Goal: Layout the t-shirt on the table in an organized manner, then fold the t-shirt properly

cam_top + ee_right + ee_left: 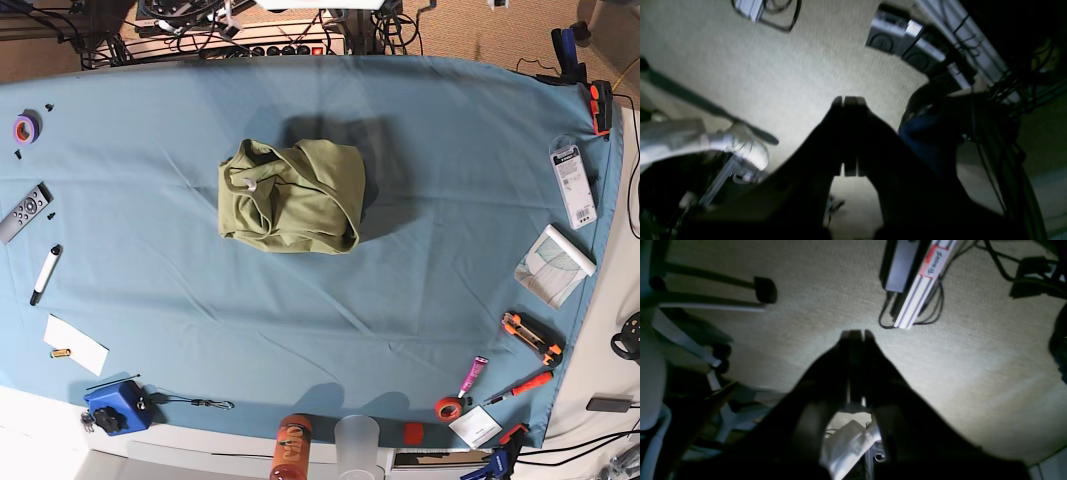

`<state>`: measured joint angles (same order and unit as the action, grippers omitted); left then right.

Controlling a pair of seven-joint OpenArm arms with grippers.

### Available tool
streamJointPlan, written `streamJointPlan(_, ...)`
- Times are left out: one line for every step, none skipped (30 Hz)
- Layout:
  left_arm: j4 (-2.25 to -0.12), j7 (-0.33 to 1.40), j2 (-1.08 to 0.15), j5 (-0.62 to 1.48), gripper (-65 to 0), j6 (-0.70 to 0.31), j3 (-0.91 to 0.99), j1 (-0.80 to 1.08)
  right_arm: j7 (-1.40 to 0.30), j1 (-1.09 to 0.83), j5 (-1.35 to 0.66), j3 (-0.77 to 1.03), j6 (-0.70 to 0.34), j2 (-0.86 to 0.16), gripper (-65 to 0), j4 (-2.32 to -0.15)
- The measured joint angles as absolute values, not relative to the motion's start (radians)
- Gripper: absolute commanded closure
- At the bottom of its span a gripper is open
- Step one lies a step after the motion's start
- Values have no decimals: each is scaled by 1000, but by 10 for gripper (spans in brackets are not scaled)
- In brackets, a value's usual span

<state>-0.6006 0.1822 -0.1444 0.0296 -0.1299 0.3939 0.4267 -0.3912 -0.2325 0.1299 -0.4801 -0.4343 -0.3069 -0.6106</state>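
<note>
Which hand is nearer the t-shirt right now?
Cannot tell: left hand and right hand, both shut, face carpet; neither appears above the table, where the t-shirt lies crumpled.

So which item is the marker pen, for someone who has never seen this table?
Start from the table with its teal-blue cloth, the crumpled t-shirt lying near its middle. Go to the left edge in the base view: below the grey remote lies the marker pen. It is the only slim white stick there, with black at both ends, above a white paper slip.
</note>
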Motion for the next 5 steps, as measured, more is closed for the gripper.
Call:
streamJointPlan(-607, 183, -146, 30, 0, -130, 394, 427, -407, -233, 130, -480, -434, -307, 0, -611)
streamJointPlan(-611, 183, -147, 30, 0, -126, 394, 427, -411, -233, 131, -480, -434, -310, 0, -611)
streamJointPlan(-614, 183, -147, 30, 0, -126, 394, 426, -412, -233, 130, -480, -434, -315, 0, -611)
streamJointPlan(-615, 182, -146, 30, 0, -126, 394, 426, -412, -233, 130, -480, -433, -319, 0, -611)
streamJointPlan(-615, 182, -144, 30, 0, -127, 394, 426, -412, -233, 131, -480, -432, -321, 0, -611)
